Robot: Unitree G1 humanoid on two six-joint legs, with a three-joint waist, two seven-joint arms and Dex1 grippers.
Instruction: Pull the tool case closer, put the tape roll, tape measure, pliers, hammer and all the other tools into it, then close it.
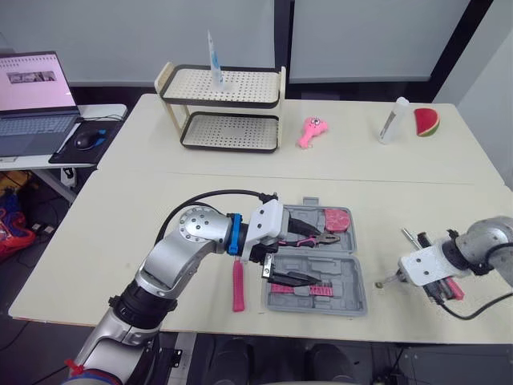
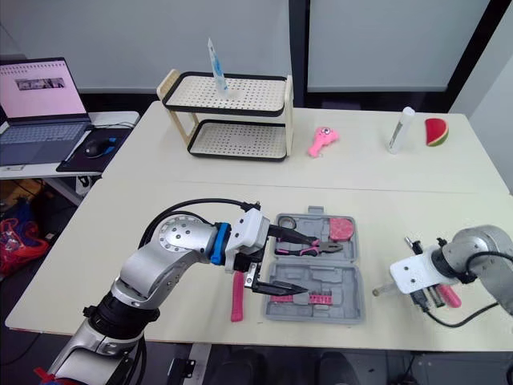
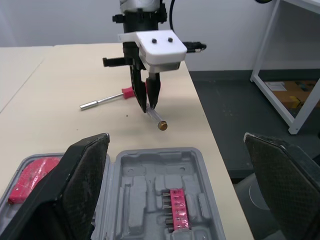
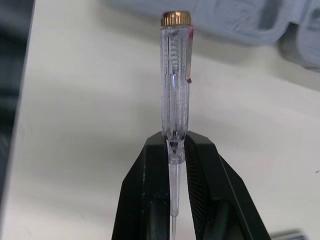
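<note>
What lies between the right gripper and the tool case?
Only the clear pen held by the right gripper, pointing toward the case; the table there is otherwise bare, as the left wrist view shows.

Silver arms, a blue wrist ring, white gripper housings, black fingers, black cables.

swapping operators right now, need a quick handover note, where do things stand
The left tool is open, hovering over the open tool case. The right tool is shut on a clear tester screwdriver, off the case's right side.
Done: pliers and bit set are in the case.
Left: the tester, the pink-handled tool lying left of the case, the pink-handled driver near the right tool; then close the case.
</note>
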